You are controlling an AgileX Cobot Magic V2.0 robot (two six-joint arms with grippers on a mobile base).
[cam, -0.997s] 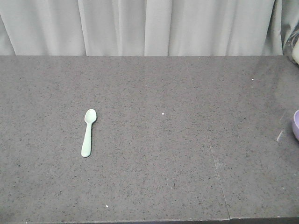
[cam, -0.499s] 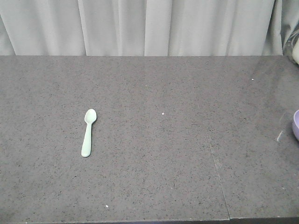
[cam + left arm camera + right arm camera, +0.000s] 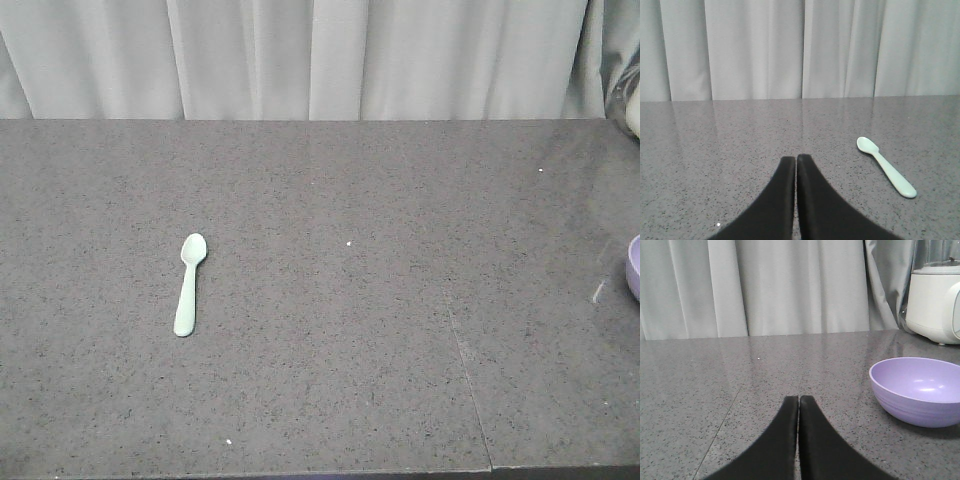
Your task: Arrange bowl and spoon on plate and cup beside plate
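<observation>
Lying flat on the worktop (image 3: 400, 350), left of centre, the spoon (image 3: 189, 284) is pointing its oval scoop far and its short handle near, and is sitting free on all sides for a pick from above. It is smooth, pale mint plastic, thin and low, so gripping it is likely calling for care. The bowl (image 3: 917, 390), lavender, matte and round-walled, is sitting upright at the right edge, well apart from the spoon. Neither plate nor cup is showing. The left pincer (image 3: 796, 161) and right pincer (image 3: 798, 401) are each pressing their black fingers together, holding nothing. The worktop is showing speckled grey stone, faintly glossy. A pale curtain (image 3: 320, 60) is hanging behind, and a white appliance (image 3: 935, 305) is standing far right.
</observation>
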